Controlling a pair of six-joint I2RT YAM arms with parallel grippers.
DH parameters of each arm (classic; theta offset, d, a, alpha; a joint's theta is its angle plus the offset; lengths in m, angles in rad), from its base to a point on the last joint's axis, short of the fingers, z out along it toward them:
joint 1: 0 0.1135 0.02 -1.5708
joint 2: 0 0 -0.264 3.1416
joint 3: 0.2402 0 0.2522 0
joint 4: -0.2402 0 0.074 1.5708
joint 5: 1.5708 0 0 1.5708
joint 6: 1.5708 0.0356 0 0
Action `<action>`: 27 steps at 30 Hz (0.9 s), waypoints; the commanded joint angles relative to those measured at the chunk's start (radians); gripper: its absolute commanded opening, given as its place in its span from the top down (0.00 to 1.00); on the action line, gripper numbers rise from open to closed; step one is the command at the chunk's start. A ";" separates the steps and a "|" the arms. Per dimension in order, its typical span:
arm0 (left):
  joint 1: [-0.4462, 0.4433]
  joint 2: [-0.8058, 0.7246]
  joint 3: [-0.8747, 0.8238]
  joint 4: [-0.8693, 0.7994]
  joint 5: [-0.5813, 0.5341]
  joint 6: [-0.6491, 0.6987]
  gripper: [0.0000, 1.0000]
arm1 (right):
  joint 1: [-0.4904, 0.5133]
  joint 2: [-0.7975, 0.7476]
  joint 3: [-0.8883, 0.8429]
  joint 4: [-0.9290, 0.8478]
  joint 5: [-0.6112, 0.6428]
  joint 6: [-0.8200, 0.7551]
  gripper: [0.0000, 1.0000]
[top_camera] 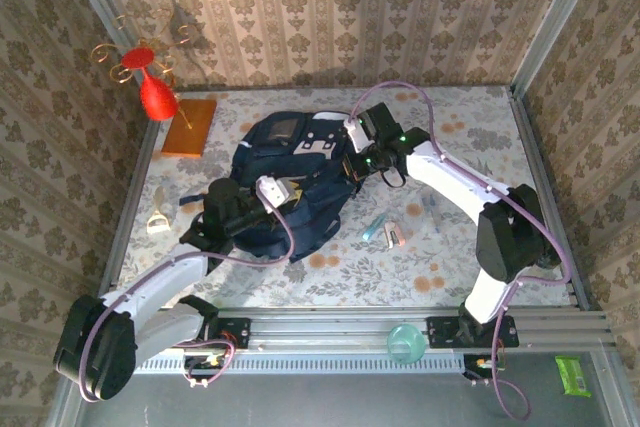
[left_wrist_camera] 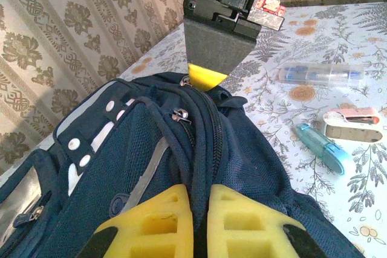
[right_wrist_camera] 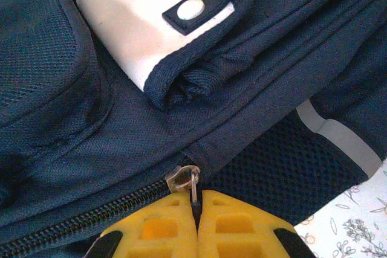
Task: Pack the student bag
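- Student bag [top_camera: 272, 139] lies near the middle of the table [top_camera: 470, 137], on the floral cloth, with its grey-white patch toward the back wall. It is the biggest thing here.
- Left fingers [left_wrist_camera: 151, 225]: yellow pads pressed together on a raised ridge of navy fabric at the near end of the bag. Only a thin dark seam shows between them.
- A zip line runs from that ridge over the top of the bag, with a small metal slider [left_wrist_camera: 179, 115] partway along it.
- Right fingers [right_wrist_camera: 158, 232]: pads pressed together, pinching the dark tab of the zip pull [right_wrist_camera: 185, 179]. The metal slider sits just above the pad tips, at the end of a closed run of zip teeth.
- In the left wrist view, the right fingers [left_wrist_camera: 208, 75] come down onto the far end of the bag (yellow tip touching fabric).
- The arms work from opposite ends, the left arm [top_camera: 160, 282] at the near-left and the right arm [top_camera: 455, 182] at the far-right.
- On the cloth right of the bag, apart from it: a clear pen case [left_wrist_camera: 320, 74], a translucent blue tube [left_wrist_camera: 320, 147] and a pink-and-cream piece [left_wrist_camera: 354, 124] (can't tell what it is).
- Back-left corner: a red ornament [top_camera: 155, 95] with gold wire curls, beside a wooden board [top_camera: 190, 125].
- A small cream object [top_camera: 158, 222] lies left of the bag, near the table edge.
- A teal cup [top_camera: 404, 343] sits on the front rail.
- A green packet [top_camera: 573, 375] lies lower right, off the cloth.
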 commanded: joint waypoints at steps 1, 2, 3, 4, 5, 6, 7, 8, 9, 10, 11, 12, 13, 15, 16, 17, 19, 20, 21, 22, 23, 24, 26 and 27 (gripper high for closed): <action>0.053 -0.030 -0.017 0.014 -0.072 -0.022 1.00 | -0.094 0.043 0.025 -0.056 0.294 0.004 1.00; 0.055 -0.028 -0.019 0.015 -0.072 -0.026 1.00 | -0.094 0.047 0.027 -0.054 0.289 0.004 1.00; 0.054 -0.021 -0.019 0.016 -0.075 -0.033 1.00 | -0.095 0.048 0.028 -0.054 0.279 0.004 1.00; 0.055 -0.014 -0.019 0.018 -0.076 -0.039 1.00 | -0.094 0.045 0.022 -0.049 0.263 0.005 1.00; 0.054 -0.004 -0.017 0.021 -0.076 -0.048 1.00 | -0.093 0.039 0.013 -0.041 0.250 0.008 1.00; 0.056 0.009 -0.012 0.021 -0.074 -0.052 1.00 | -0.094 0.027 -0.003 -0.029 0.235 0.014 1.00; 0.056 0.026 -0.006 0.026 -0.074 -0.058 1.00 | -0.095 0.014 -0.017 -0.018 0.220 0.020 1.00; 0.056 0.043 0.000 0.030 -0.073 -0.064 1.00 | -0.095 0.001 -0.029 -0.012 0.213 0.026 1.00; 0.056 0.064 0.008 0.042 -0.072 -0.072 1.00 | -0.094 -0.016 -0.046 -0.004 0.202 0.033 1.00; 0.056 0.088 0.016 0.056 -0.072 -0.080 1.00 | -0.093 -0.038 -0.067 0.005 0.195 0.043 1.00; 0.056 0.107 0.024 0.064 -0.070 -0.084 1.00 | -0.094 -0.060 -0.090 0.013 0.191 0.051 1.00; 0.056 0.132 0.036 0.077 -0.067 -0.088 1.00 | -0.094 -0.086 -0.118 0.013 0.185 0.064 1.00; 0.056 0.155 0.048 0.084 -0.063 -0.090 1.00 | -0.094 -0.114 -0.147 0.047 0.177 0.076 1.00; 0.055 0.195 0.070 0.091 -0.053 -0.094 0.98 | -0.093 -0.165 -0.202 0.066 0.163 0.100 1.00; 0.056 0.218 0.080 0.090 -0.047 -0.094 0.98 | -0.093 -0.190 -0.233 0.076 0.157 0.114 1.00; 0.054 0.233 0.087 0.089 -0.044 -0.095 0.97 | -0.093 -0.213 -0.262 0.089 0.151 0.126 1.00; 0.055 0.262 0.095 0.091 -0.048 -0.102 0.95 | -0.091 -0.251 -0.326 0.126 0.127 0.158 1.00; 0.056 0.269 0.092 0.092 -0.050 -0.104 0.94 | -0.089 -0.263 -0.350 0.140 0.119 0.173 1.00; 0.054 0.274 0.086 0.096 -0.059 -0.106 0.91 | -0.086 -0.275 -0.383 0.163 0.108 0.192 1.00; 0.053 0.275 0.078 0.104 -0.082 -0.116 0.89 | -0.078 -0.282 -0.415 0.189 0.094 0.208 1.00; 0.053 0.275 0.069 0.113 -0.109 -0.131 0.87 | -0.073 -0.287 -0.439 0.213 0.088 0.223 1.00; 0.053 0.275 0.059 0.119 -0.137 -0.147 0.86 | -0.063 -0.284 -0.464 0.240 0.078 0.241 1.00; 0.053 0.275 0.048 0.123 -0.186 -0.185 0.81 | -0.046 -0.261 -0.488 0.290 0.056 0.260 1.00; 0.053 0.275 0.044 0.124 -0.208 -0.200 0.79 | -0.034 -0.243 -0.488 0.299 0.053 0.264 0.99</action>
